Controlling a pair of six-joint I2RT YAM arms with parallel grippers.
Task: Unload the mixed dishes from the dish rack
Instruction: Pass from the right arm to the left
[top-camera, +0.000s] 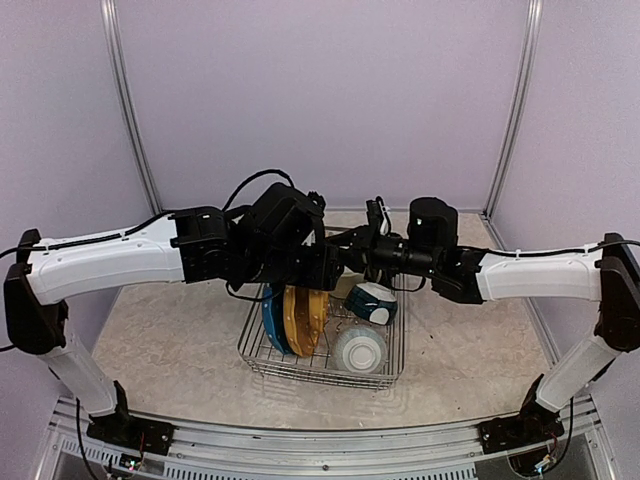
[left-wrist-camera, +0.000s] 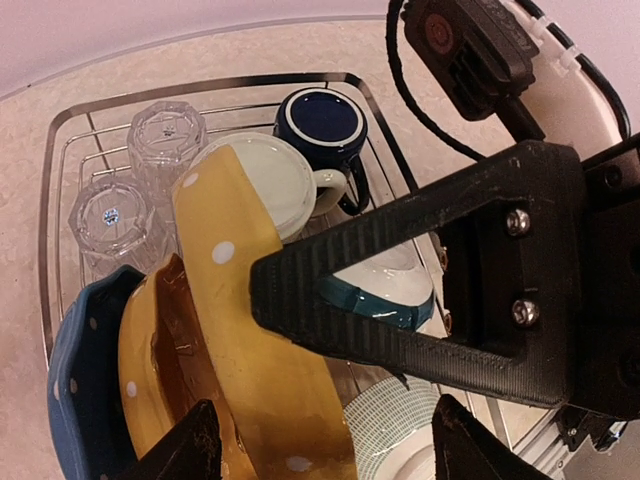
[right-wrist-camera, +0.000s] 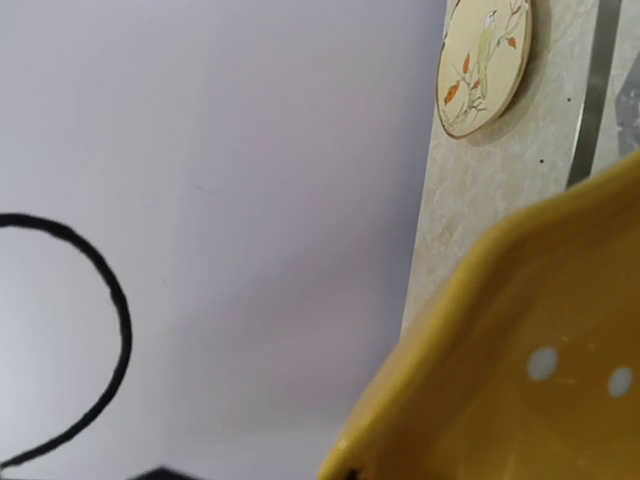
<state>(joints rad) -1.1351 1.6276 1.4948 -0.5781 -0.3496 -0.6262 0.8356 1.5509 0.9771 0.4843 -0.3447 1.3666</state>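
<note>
The silver wire dish rack (top-camera: 262, 352) holds a blue speckled plate (left-wrist-camera: 75, 390), a yellow plate (left-wrist-camera: 140, 370), a cream mug (left-wrist-camera: 270, 180), a navy mug (left-wrist-camera: 322, 118), two glass tumblers (left-wrist-camera: 165, 135) and a teal-and-white bowl (left-wrist-camera: 385, 300). A second yellow dotted plate (left-wrist-camera: 250, 330) stands tilted above them. My right gripper (top-camera: 340, 262) is shut on its rim, one ribbed finger (left-wrist-camera: 340, 300) lying across it. That plate fills the lower right of the right wrist view (right-wrist-camera: 520, 370). My left gripper (left-wrist-camera: 330, 455) is open, its tips on either side of this plate.
A grid-patterned bowl (top-camera: 360, 350) lies at the rack's near right corner. A round plate with a bird picture (right-wrist-camera: 485, 65) rests on the marble table outside the rack. Both arms cross close together over the rack's back half. Lilac walls enclose the table.
</note>
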